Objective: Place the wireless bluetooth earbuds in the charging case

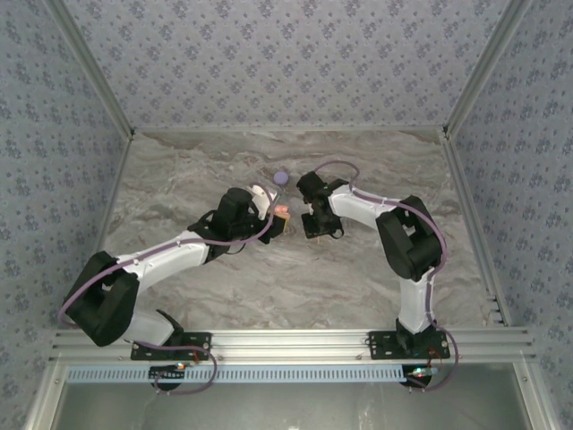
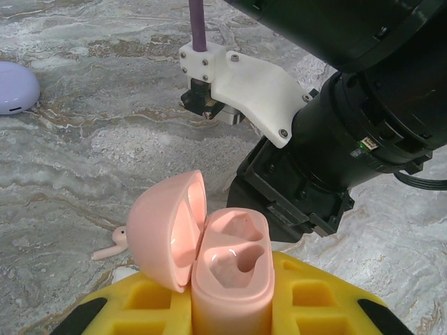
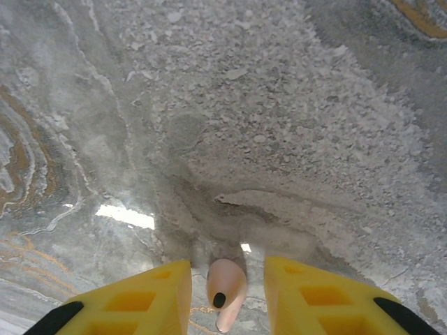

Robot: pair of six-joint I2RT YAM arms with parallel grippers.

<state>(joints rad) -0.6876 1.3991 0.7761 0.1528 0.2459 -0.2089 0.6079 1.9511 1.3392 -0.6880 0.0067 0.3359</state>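
My left gripper (image 2: 230,310) is shut on the pink charging case (image 2: 232,269), held upright between its yellow fingers. The case's lid (image 2: 164,230) is swung open to the left, and both wells look empty. A pale pink earbud (image 2: 112,244) lies on the marble just left of the case. My right gripper (image 3: 227,276) points down at the table with its yellow fingers (image 3: 136,300) apart. An earbud (image 3: 225,287) sits between them with a gap on each side. In the top view the case (image 1: 281,213) faces the right gripper (image 1: 315,229) at mid-table.
A lilac disc (image 2: 14,87) rests on the marble table (image 2: 105,139) to the far left and appears as a purple dot (image 1: 281,178) behind the grippers. The right arm's black wrist (image 2: 314,174) hangs close in front of the case. Patterned walls and rails (image 1: 470,224) bound the table.
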